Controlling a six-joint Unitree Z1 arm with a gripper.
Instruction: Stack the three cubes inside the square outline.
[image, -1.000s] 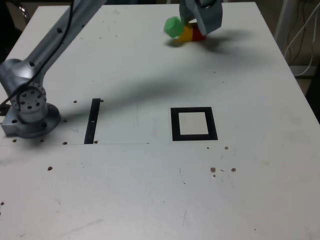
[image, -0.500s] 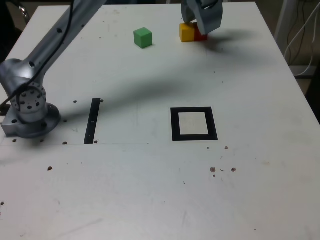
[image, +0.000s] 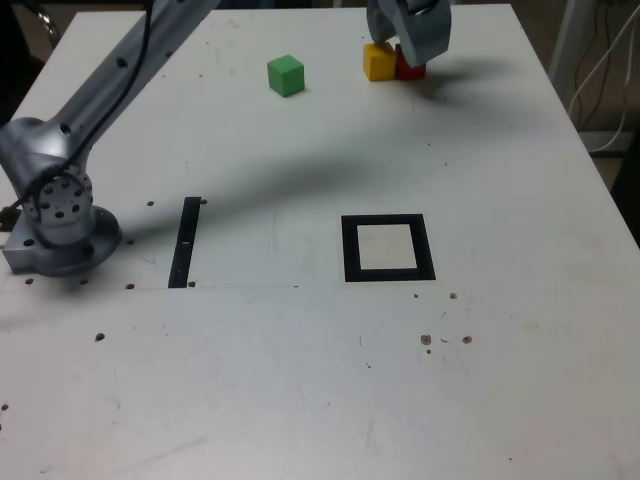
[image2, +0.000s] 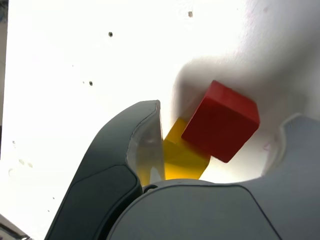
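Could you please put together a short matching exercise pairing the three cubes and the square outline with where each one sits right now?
Things:
1. green cube
2. yellow cube
3. red cube
4. square outline

Places:
A. between the open jaws of the gripper, mostly hidden behind it in the exterior view
B. nearer the camera in the exterior view, nothing inside it
C. alone on the table, off to the exterior view's left of the other two cubes
D. right beside the red cube, on its exterior-view left

Pairs: 1-C, 2-D, 3-A, 4-B
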